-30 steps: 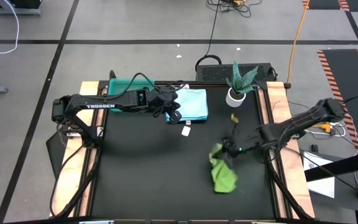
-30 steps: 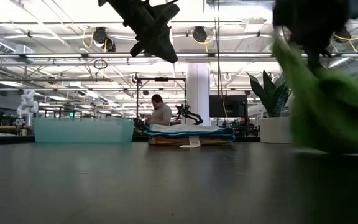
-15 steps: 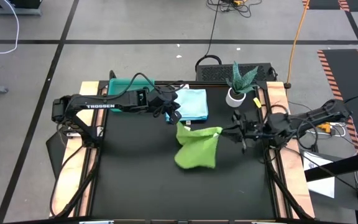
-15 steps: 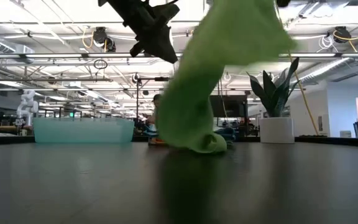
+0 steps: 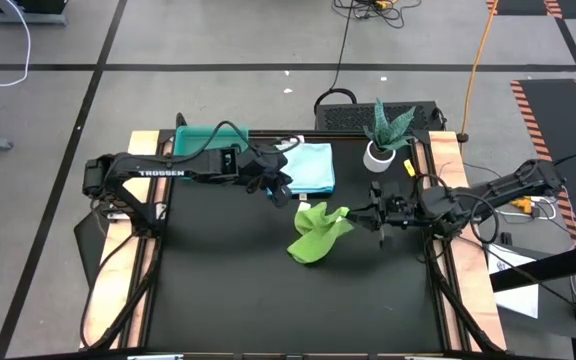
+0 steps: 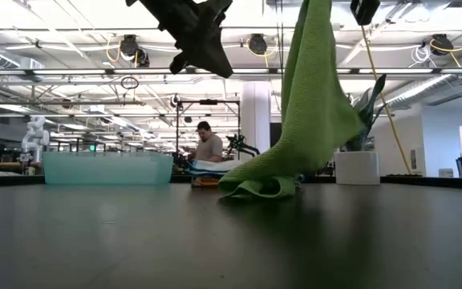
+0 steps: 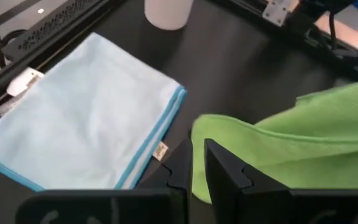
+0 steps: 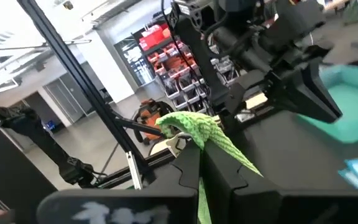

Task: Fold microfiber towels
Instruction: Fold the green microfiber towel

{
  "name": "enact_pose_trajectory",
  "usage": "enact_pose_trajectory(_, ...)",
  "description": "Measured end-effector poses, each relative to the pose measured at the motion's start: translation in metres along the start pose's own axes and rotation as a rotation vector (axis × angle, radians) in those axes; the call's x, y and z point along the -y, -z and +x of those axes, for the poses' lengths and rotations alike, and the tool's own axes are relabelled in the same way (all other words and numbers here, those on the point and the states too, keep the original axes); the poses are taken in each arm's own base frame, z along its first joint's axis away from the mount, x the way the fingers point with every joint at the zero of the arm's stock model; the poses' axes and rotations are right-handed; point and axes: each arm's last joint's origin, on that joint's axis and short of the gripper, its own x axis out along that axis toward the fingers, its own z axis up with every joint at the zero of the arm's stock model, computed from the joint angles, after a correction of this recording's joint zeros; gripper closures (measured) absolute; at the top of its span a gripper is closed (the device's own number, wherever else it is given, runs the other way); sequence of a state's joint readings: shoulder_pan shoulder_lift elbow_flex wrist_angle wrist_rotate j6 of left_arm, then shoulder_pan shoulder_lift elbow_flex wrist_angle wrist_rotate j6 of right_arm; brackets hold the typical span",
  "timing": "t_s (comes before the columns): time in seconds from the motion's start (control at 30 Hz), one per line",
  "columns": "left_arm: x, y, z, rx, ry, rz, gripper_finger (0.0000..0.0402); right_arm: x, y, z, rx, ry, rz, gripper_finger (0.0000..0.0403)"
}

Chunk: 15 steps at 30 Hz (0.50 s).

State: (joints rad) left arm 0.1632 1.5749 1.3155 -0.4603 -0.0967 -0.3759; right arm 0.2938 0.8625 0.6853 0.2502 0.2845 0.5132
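The right hand point(image 5: 376, 213) is clamped on a corner of the green towel point(image 5: 317, 231), holding it up over the middle of the table point(image 5: 218, 290) while the towel's lower end drapes onto the surface. The left hand point(image 5: 280, 189), fingers nearly together and holding nothing, hangs above the near edge of the towel stack point(image 5: 308, 167) at the far side. A teal tray point(image 5: 196, 135) sits far left, a potted plant point(image 5: 383, 135) far right.

A green towel, a stack of towels point(image 5: 318, 232), one plant point(image 5: 386, 132)
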Motion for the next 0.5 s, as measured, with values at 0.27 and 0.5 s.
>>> enact_pose_trajectory(0.27,0.006,0.019,0.021,-0.093,-0.017,0.060,0.0360,0.004,0.015,-0.003,-0.154,0.046,0.126,0.0403)
enact_pose_trajectory(0.5,0.007,0.021,0.048,-0.080,0.039,0.080,0.0359,0.004,0.038,-0.012,-0.382,0.104,0.251,0.0403)
